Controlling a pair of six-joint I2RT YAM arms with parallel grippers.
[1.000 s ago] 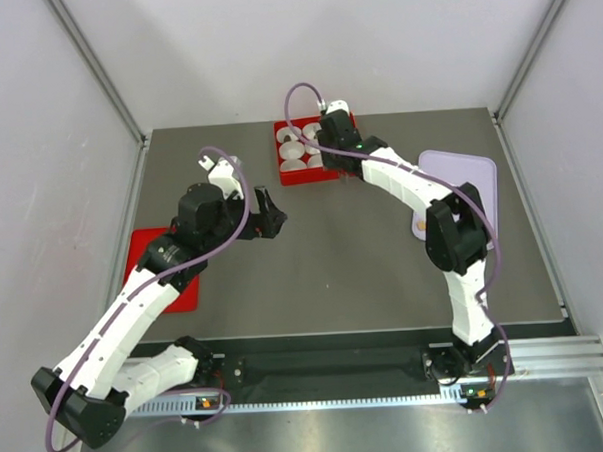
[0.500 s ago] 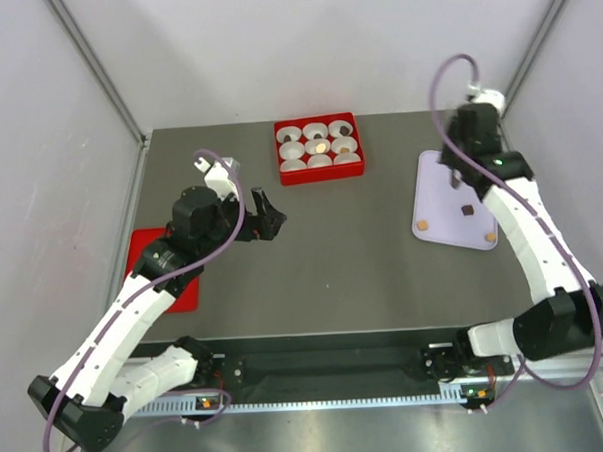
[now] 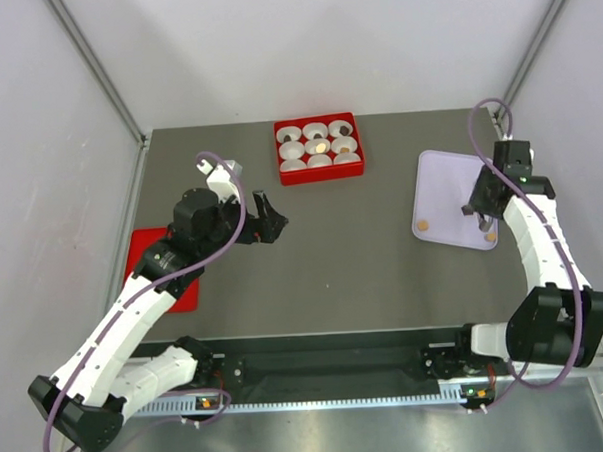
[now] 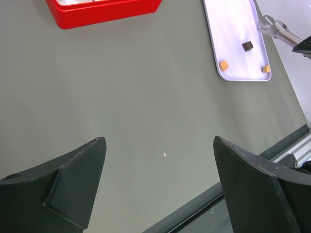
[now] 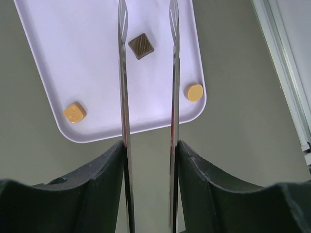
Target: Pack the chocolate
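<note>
Top view: your right pincer (image 3: 480,206) hangs over the tray (image 3: 444,175), well apart from the box (image 3: 319,176). Left wrist: the left pincer (image 4: 160,184) is spread wide and empty above bare counter (image 4: 146,97). Right wrist: the right one is released, narrowly open, bracketing the dark chocolate (image 5: 141,46) and touching nothing. Lower straight, centre it, squeeze gently. Two tan pieces (image 5: 75,112) lie nearby.
</note>
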